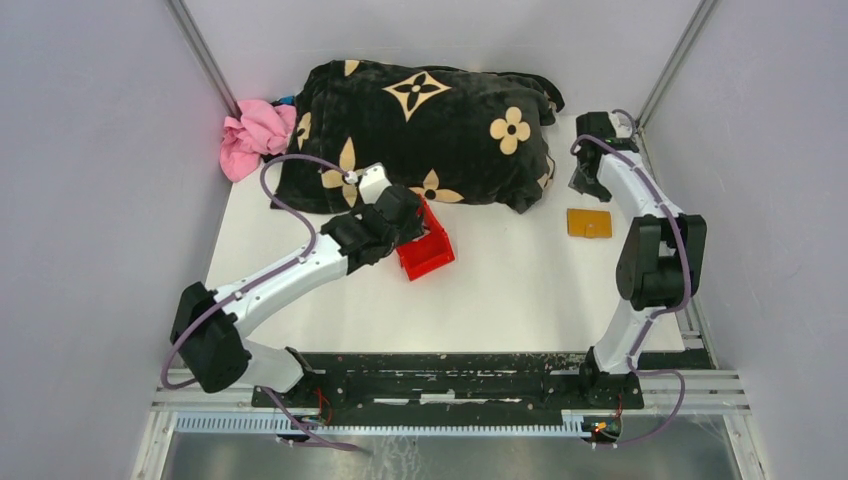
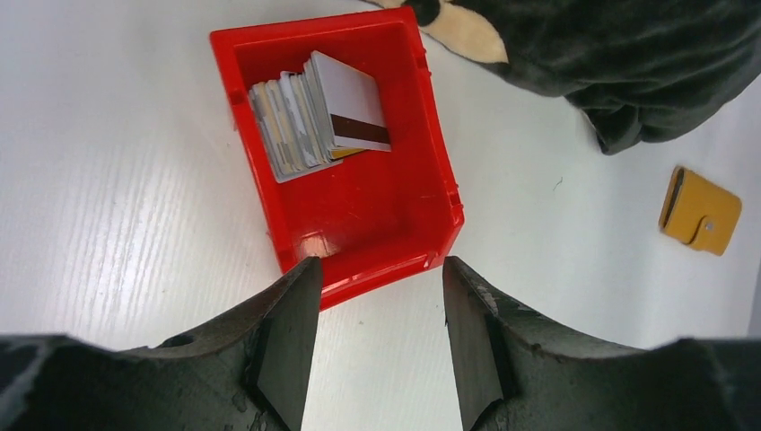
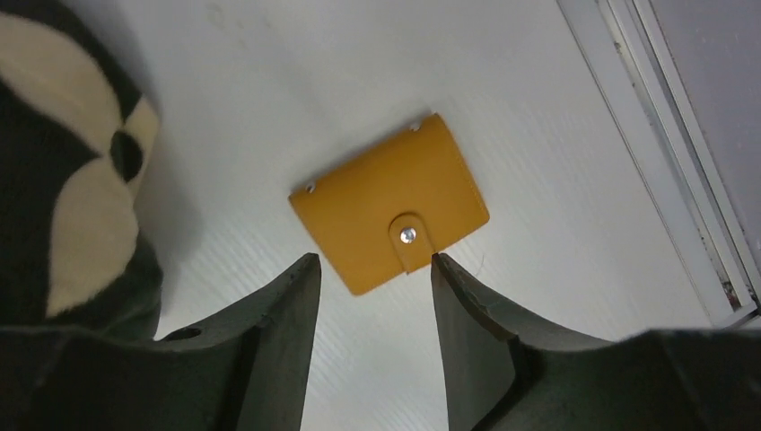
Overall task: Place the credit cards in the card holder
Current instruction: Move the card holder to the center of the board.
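A stack of grey-silver and white credit cards (image 2: 319,112) stands on edge in the far corner of a red bin (image 2: 377,202). My left gripper (image 2: 377,265) hovers over the bin's near rim, open and empty; from above it (image 1: 408,222) sits at the bin's (image 1: 432,262) left edge. The tan card holder (image 3: 390,202) lies flat on the table, folded shut with its snap strap fastened. My right gripper (image 3: 372,260) hangs just above its near edge, open, with nothing between the fingers. In the top view the card holder (image 1: 589,223) lies just in front of the right gripper (image 1: 584,185).
A black blanket with cream flowers (image 1: 420,130) fills the back of the table, close behind the bin and to the left of the card holder. A pink cloth (image 1: 255,130) lies at the back left. The table's right edge rail (image 3: 682,180) runs near the card holder.
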